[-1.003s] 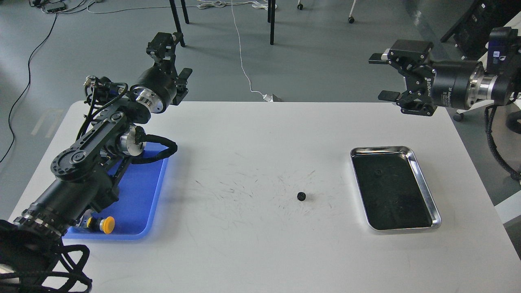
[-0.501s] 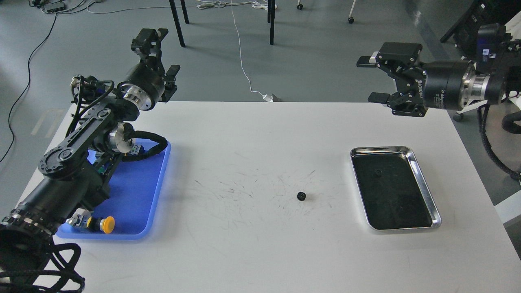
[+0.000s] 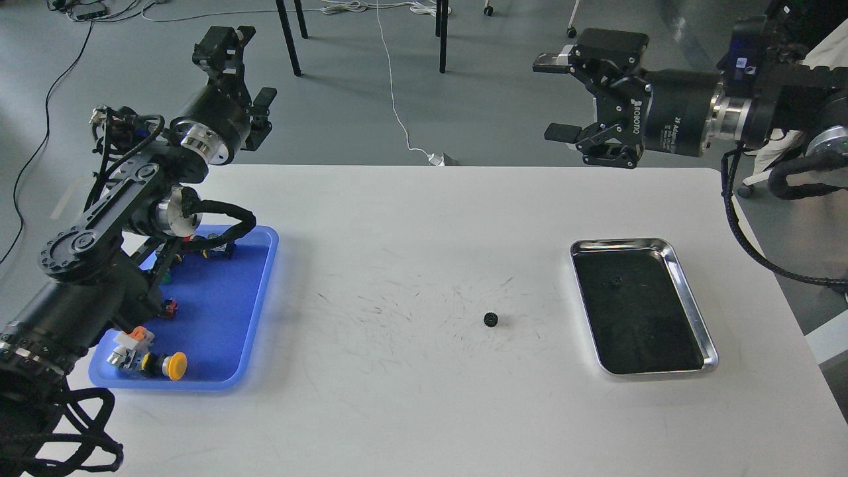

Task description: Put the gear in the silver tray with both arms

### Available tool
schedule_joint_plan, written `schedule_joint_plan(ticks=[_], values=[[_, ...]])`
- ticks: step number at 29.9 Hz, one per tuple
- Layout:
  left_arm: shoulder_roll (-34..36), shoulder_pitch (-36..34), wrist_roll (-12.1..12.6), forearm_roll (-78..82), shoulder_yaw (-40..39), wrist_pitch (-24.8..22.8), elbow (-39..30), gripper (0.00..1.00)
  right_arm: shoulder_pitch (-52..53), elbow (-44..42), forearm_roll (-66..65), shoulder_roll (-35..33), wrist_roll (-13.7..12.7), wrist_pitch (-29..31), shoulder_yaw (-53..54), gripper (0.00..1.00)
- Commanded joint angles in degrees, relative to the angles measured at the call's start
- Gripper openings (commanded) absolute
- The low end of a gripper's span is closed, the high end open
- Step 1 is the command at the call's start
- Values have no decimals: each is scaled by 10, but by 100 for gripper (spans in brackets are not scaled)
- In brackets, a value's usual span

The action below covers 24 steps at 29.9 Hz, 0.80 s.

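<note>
While the small black toothed gear (image 3: 490,320) sits mid-table, left of the shiny steel tray (image 3: 689,296) near the right edge, right gripper (image 3: 555,97) gapes wide, empty; left gripper (image 3: 237,69) spread too.

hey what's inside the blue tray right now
The blue tray holds a yellow-capped button, an orange-and-white part and a few small pieces. The left arm covers its left and far side.
</note>
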Motion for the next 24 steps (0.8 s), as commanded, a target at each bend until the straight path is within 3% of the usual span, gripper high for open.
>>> schedule_joint_plan(ticks=[1, 24], values=[[1, 0, 0, 1, 1, 1, -16, 98, -1, 3, 0, 6, 0, -1, -2, 97], [3, 2, -1, 1, 2, 3, -15, 98, -6, 7, 1, 2, 1, 0, -9, 97]])
